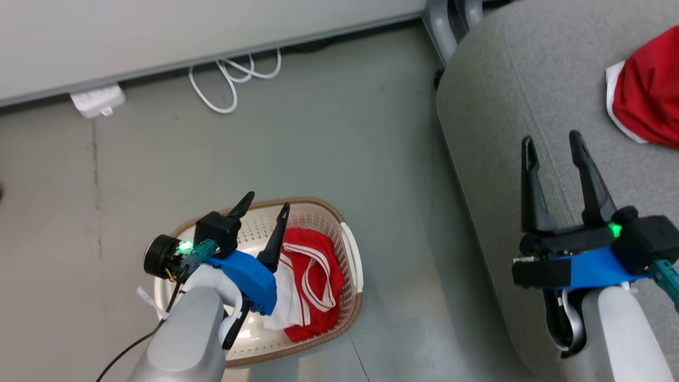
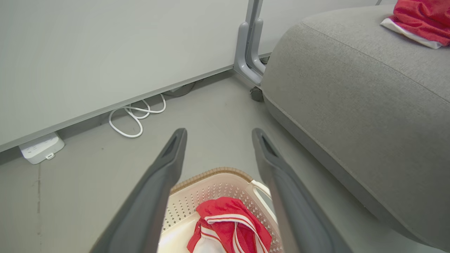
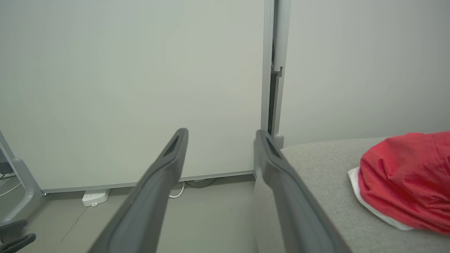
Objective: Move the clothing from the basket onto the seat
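Observation:
Red shorts with white stripes (image 1: 310,281) (image 2: 230,230) lie crumpled in the cream basket (image 1: 347,249) (image 2: 211,184) on the floor. My left gripper (image 1: 267,204) (image 2: 218,135) hangs open above the basket's far end, nothing between its fingers. A red top with white trim (image 1: 647,95) (image 2: 420,17) (image 3: 404,179) rests on the grey seat (image 1: 530,79) (image 2: 351,88) (image 3: 323,168) at the right. Over the seat's near edge my right gripper (image 1: 554,143) (image 3: 219,135) stands open and empty, to the left of the red top.
A white cable (image 1: 231,79) (image 2: 135,117) and a white power strip (image 1: 98,101) (image 2: 40,147) lie along the pale wall panel. A grey metal leg with a caster (image 2: 251,52) stands beside the seat. Grey floor runs between basket and seat.

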Motion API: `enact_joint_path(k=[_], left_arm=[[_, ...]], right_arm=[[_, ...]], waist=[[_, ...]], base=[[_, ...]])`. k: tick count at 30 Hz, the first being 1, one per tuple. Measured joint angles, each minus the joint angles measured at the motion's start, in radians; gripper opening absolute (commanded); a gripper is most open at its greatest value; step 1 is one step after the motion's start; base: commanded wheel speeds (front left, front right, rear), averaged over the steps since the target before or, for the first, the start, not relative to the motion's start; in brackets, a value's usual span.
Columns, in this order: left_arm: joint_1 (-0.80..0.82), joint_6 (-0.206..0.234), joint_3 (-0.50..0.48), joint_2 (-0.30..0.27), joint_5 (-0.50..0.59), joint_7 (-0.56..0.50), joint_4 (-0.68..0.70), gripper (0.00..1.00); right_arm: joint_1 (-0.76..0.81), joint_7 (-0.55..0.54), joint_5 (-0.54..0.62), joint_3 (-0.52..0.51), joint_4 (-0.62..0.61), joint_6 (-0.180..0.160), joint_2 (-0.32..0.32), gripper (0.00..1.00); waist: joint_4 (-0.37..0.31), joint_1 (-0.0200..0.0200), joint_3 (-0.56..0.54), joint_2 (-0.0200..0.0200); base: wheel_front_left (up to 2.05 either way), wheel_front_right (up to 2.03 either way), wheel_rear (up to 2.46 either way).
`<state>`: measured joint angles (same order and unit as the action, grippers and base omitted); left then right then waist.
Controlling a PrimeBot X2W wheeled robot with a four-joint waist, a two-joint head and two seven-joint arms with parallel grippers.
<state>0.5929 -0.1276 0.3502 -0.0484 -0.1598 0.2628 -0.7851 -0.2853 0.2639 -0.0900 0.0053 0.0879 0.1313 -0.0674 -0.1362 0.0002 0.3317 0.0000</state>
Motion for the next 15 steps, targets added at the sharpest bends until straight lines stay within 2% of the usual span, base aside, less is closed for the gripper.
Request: enact_joint_path(k=[15], left_arm=[[0.227, -0.001, 0.217, 0.0, -0.069, -0.004, -0.338, 1.0]], right_arm=[[-0.139, 0.0, -0.004, 0.025, -0.039, 0.0, 0.004, 1.0]], waist=[[-0.071, 0.0, 0.249, 0.0]], base=[[0.0, 0.0, 0.0]])
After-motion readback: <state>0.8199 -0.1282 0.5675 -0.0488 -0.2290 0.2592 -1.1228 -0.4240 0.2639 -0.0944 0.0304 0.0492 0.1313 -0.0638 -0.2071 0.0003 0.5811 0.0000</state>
